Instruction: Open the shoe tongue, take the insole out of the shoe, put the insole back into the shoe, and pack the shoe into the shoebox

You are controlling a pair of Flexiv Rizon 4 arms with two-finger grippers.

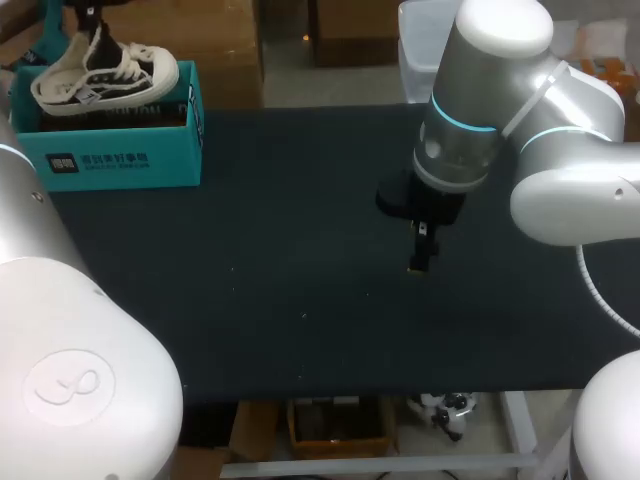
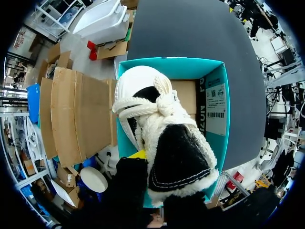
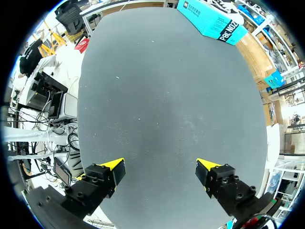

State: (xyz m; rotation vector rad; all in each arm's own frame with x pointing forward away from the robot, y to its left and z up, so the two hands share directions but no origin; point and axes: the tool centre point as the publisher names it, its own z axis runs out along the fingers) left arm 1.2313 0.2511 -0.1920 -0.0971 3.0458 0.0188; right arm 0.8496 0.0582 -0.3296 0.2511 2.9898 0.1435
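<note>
A black and white lace-up shoe (image 1: 105, 72) lies tilted across the top of the teal shoebox (image 1: 110, 150) at the table's far left corner, toe end raised. My left gripper (image 1: 92, 14) is above the box, shut on the shoe's tongue. In the left wrist view the shoe (image 2: 167, 129) hangs from the gripper (image 2: 155, 193), over the open shoebox (image 2: 217, 71); one yellow fingertip (image 2: 138, 154) shows beside the tongue. The insole is hidden. My right gripper (image 1: 422, 250) hovers over the table's middle right, open and empty (image 3: 159, 167), far from the shoebox (image 3: 212, 20).
The dark table mat (image 1: 300, 260) stretches bare between the box and my right arm. The table's front edge runs on the near side of the right gripper.
</note>
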